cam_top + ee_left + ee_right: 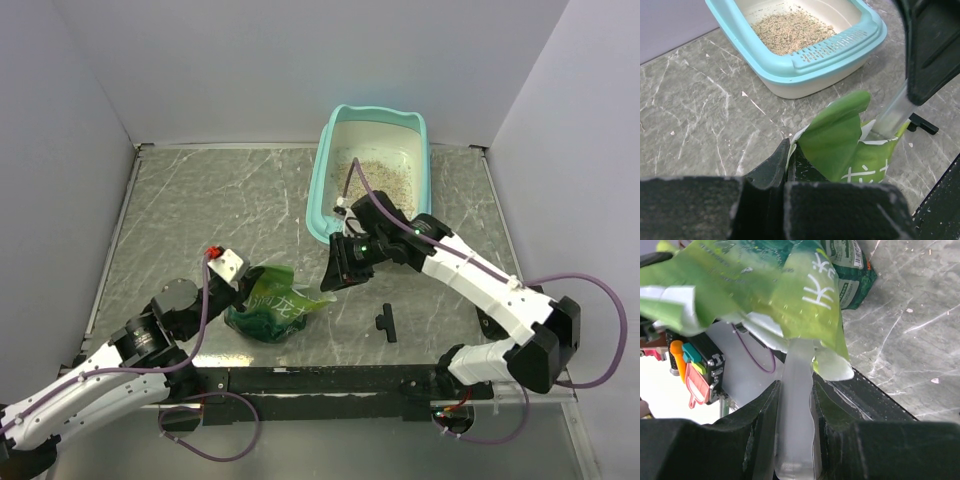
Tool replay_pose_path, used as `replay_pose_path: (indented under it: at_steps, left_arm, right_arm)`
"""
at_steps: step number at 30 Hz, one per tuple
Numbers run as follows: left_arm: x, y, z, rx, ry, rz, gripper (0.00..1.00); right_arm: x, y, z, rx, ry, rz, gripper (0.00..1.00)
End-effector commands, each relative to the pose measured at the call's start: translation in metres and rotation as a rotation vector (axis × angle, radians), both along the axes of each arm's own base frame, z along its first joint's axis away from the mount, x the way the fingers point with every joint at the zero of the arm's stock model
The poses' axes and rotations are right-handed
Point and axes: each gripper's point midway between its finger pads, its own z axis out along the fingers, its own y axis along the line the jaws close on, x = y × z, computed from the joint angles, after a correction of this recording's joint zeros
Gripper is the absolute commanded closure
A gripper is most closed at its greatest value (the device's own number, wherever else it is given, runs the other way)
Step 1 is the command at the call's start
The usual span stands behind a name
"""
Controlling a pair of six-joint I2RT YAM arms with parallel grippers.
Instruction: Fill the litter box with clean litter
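Our left claw (788, 159) is clenched on the edge of the green pouch (840, 135), propping its mouth open. Our right claw (795, 390) grasps a translucent handle (796, 410) sunk into that mouth. We should draw it out level and slowly, then cross to the litter box (318, 190) at the counter's (200, 200) back, where clean litter (380, 172) lies thin.
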Motion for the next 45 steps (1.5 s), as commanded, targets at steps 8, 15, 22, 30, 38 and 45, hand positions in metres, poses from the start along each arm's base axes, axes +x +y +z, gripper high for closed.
replay_pose_path:
  at_steps: [8, 15, 22, 30, 38, 45]
  left_arm:
    - [0.0, 0.005, 0.031, -0.081, -0.035, 0.027, 0.99]
    - [0.003, 0.007, 0.028, -0.07, -0.034, 0.044, 0.99]
    - [0.005, 0.005, 0.022, -0.05, -0.021, 0.047, 0.99]
    - [0.008, 0.007, 0.019, -0.035, -0.019, 0.066, 0.99]
    - [0.01, 0.008, 0.015, -0.025, -0.016, 0.075, 0.99]
    - [0.01, 0.007, 0.012, -0.015, -0.012, 0.075, 0.99]
  right_arm:
    - [-0.002, 0.026, -0.05, -0.031, 0.11, -0.034, 1.0]
    - [-0.014, 0.04, -0.075, 0.142, 0.173, -0.058, 1.0]
    - [-0.027, 0.034, -0.055, 0.306, 0.141, -0.097, 1.0]
    - [-0.04, 0.012, -0.04, 0.429, 0.075, -0.164, 1.0]
    - [-0.044, -0.011, -0.037, 0.585, 0.054, -0.32, 1.0]
    - [-0.047, -0.028, -0.04, 0.72, 0.068, -0.416, 1.0]
